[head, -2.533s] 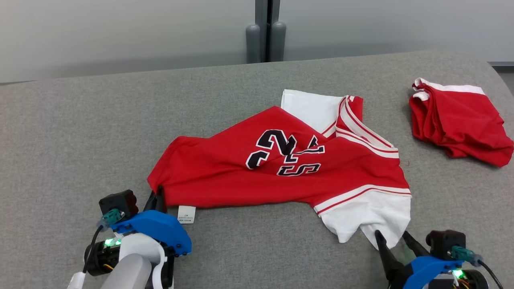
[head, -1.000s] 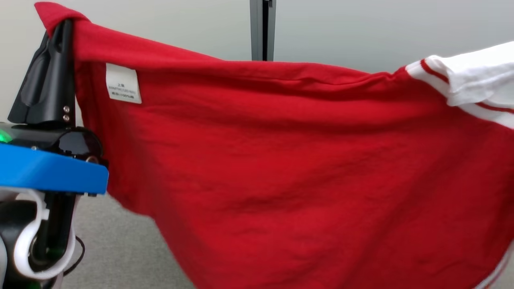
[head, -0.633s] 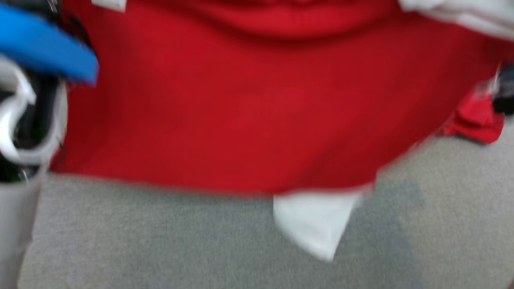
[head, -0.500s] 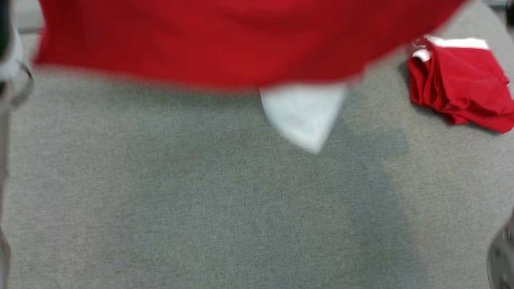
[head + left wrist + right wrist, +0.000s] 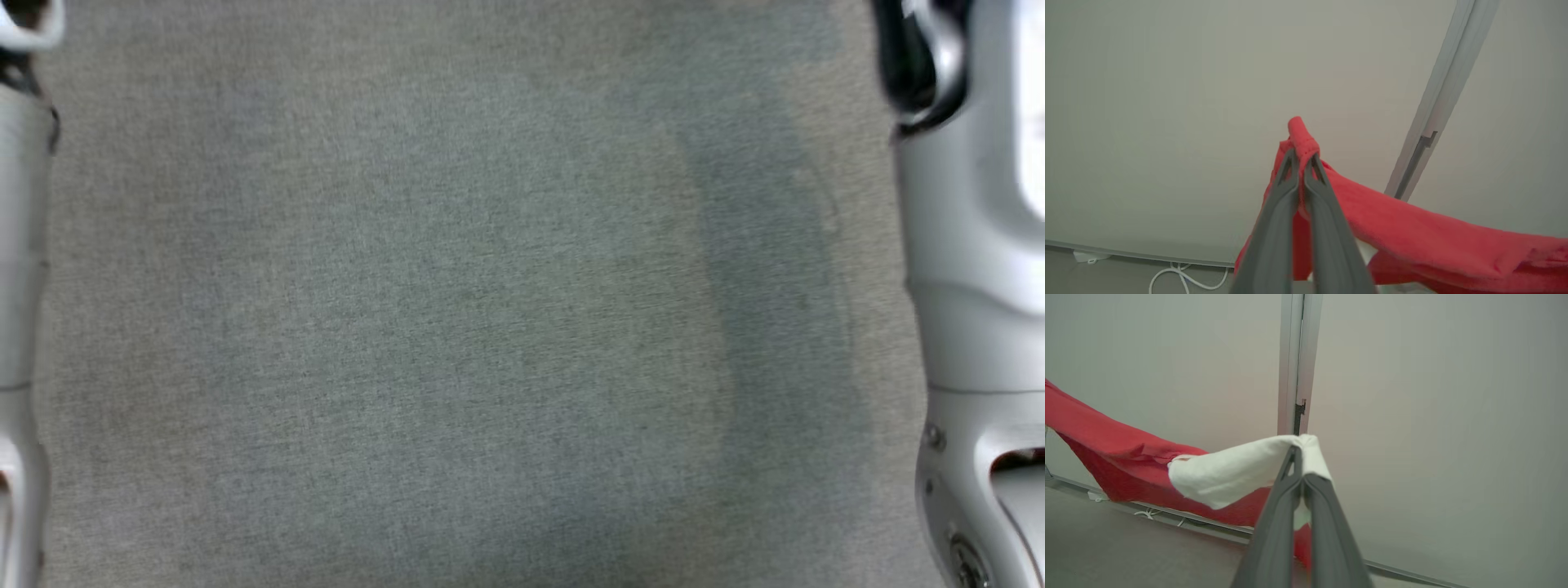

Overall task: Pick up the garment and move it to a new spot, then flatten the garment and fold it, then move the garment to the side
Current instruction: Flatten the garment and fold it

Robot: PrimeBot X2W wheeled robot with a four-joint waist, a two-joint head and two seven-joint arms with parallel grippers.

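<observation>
Garment (image 5: 1412, 241), red with white sleeve: we log it aloft, long axis strung sideways between left end effector (image 5: 1302, 155), clamped on a red corner, and right end effector (image 5: 1298, 453), clamped on white. Grey desk (image 5: 408, 327) below; pale wall (image 5: 1167, 102) behind.

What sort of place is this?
Probably an office or lab test room: plain pale partition wall, grey metal post, loose white cable by the floor, grey fabric-covered table. A red-and-white garment hangs lifted before the wall.
</observation>
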